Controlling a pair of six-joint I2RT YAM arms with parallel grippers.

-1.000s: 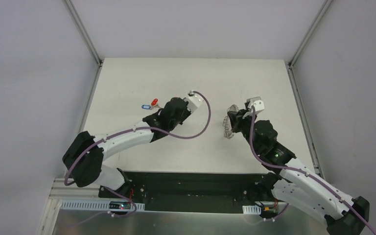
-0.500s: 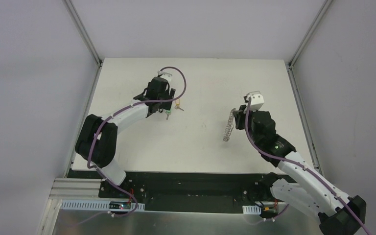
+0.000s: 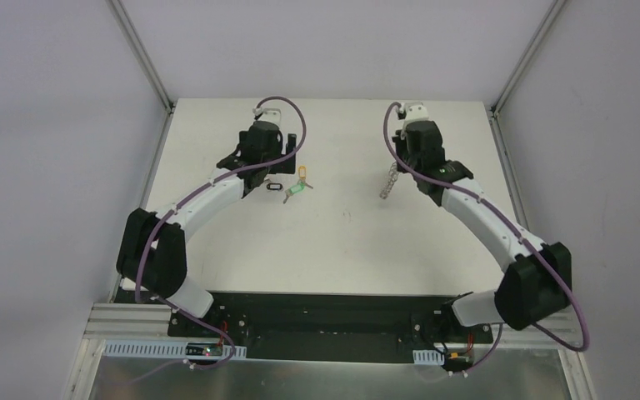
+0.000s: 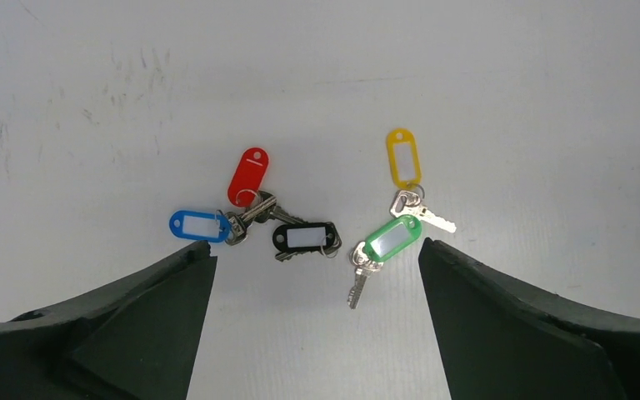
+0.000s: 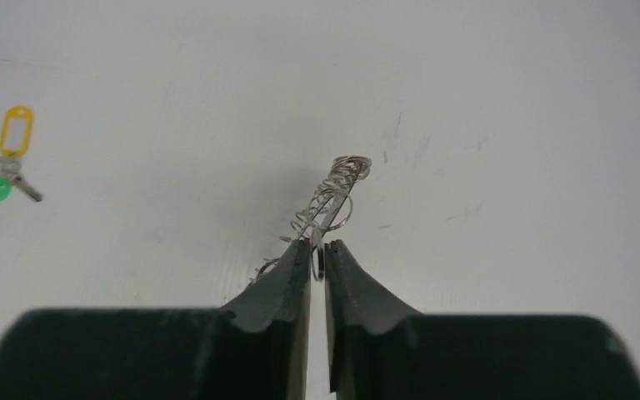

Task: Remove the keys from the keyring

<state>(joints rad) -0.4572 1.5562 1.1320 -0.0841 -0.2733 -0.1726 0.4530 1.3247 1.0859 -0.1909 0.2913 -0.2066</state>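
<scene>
Left gripper (image 4: 317,252) hangs wide open over five keys (image 4: 304,236) lying just left of the table's (image 3: 342,250) middle; right gripper (image 5: 317,254) pinches the keyring (image 5: 333,196), jaws narrow.

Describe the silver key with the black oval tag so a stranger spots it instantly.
On the white table, tagged silver keys lie in a trio and a pair. In the trio, beside the red tag and blue tag, it alone wears a black tag.

Five keys (image 4: 304,237) lie flat just ahead of the spread left jaws: blue, red and black tags bunched toward one jaw, yellow and green toward the other. The keyring (image 5: 333,196) juts edge-on, pinched between the right jaws.
</scene>
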